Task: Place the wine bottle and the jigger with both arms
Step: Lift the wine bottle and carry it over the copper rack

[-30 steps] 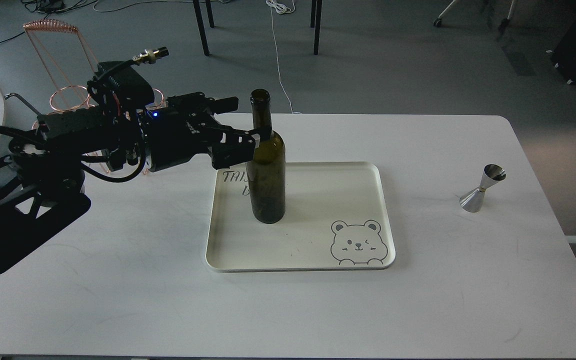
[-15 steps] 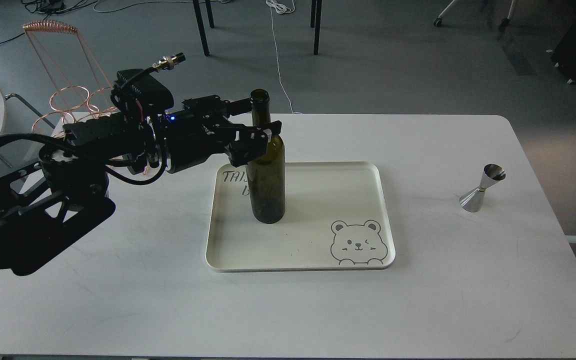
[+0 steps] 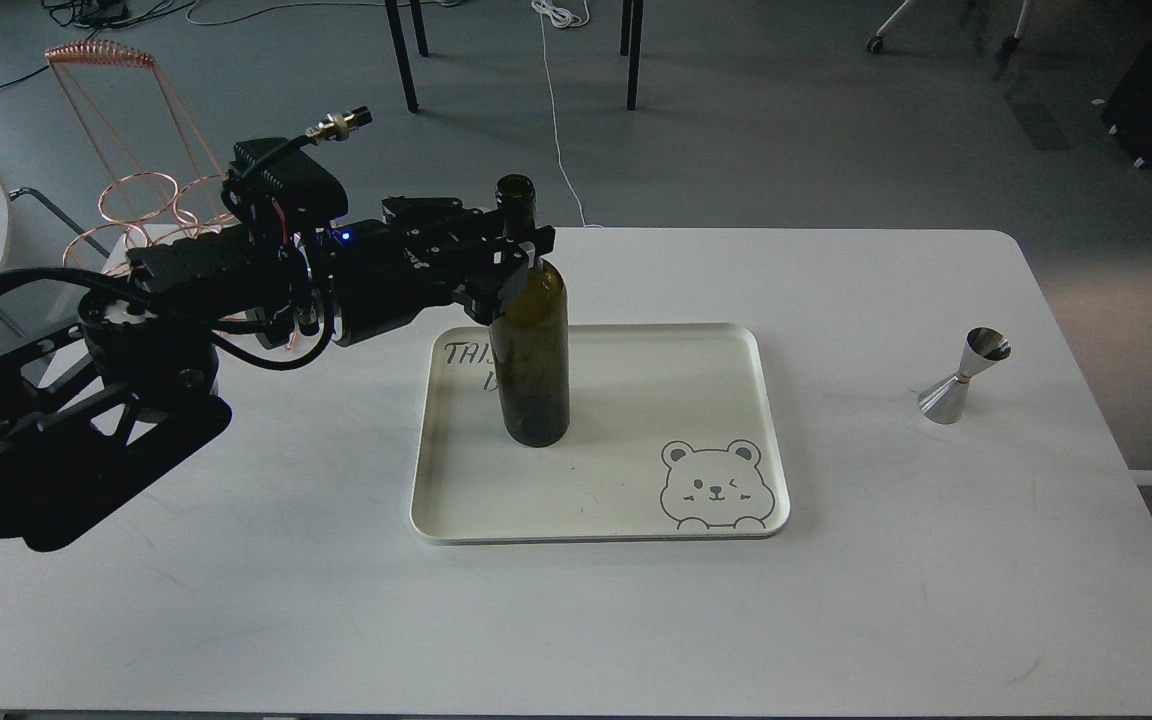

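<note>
The wine bottle, dark olive-green with a long neck, stands upright on the cream tray, at its left side. My left gripper comes in from the left and is shut on the bottle's neck, just above the shoulder. The jigger, a small shiny steel hourglass cup, stands alone on the white table far to the right of the tray. My right gripper is out of view.
The tray has a bear drawing at its front right corner and writing at its back left. A copper wire rack stands behind my left arm, on the table's back left corner. Chair legs and cables are on the floor beyond.
My left gripper has moved right to the bottle and its fingers have closed round the neck. The bottle's top has shifted slightly left. The jigger has not moved.
</note>
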